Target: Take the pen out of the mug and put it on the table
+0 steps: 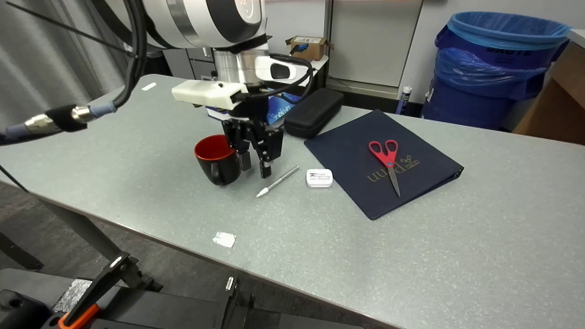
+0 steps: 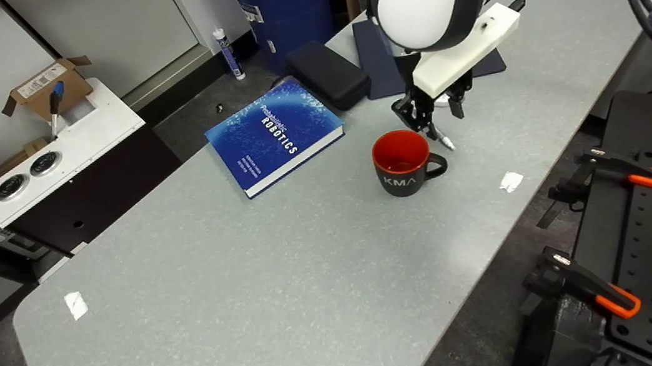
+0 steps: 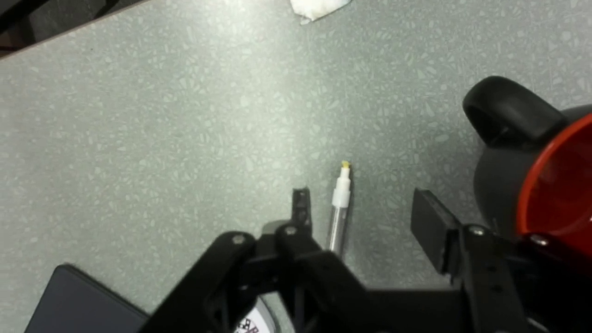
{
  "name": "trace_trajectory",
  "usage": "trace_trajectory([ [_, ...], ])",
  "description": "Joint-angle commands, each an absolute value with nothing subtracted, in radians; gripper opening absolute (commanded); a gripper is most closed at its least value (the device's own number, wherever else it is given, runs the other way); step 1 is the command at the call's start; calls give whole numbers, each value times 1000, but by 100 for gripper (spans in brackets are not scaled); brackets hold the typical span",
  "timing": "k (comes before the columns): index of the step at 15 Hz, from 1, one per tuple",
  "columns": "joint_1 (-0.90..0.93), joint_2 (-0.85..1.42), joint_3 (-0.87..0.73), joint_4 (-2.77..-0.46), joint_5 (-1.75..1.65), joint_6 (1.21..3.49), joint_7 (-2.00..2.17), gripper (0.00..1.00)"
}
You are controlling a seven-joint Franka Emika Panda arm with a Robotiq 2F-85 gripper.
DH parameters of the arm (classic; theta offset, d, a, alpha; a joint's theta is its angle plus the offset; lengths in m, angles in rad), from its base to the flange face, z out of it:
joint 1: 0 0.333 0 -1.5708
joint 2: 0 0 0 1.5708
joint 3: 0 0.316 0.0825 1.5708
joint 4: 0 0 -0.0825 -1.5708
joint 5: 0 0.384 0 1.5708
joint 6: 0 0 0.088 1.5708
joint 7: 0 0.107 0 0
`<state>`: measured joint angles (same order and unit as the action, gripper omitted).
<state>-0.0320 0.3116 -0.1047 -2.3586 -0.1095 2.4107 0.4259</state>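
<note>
Mug (image 1: 216, 161) just beside end effector (image 1: 255, 166), contact unclear; jaws apart; tin (image 1: 319, 178) between pen (image 1: 278, 181) and folder (image 1: 354, 160).

Lab, robot arm (image 2: 414, 14), robotics book (image 2: 275, 133), orange-handled clamps (image 2: 591, 285)

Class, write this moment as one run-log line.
gripper: open, empty | pen: lying on table, outside mug | mug: upright | task: looks done

Mug (image 2: 401, 181) matt outside, glossy inside.
</note>
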Motion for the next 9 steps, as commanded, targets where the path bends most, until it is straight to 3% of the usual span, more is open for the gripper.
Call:
trace_trajectory([
  [1,-11,272,-127,-2355,-116,2361,433,92],
  [2,-12,267,-127,-2354,-114,2355,433,99],
  [9,-21,273,-119,-2350,-105,2346,418,100],
])
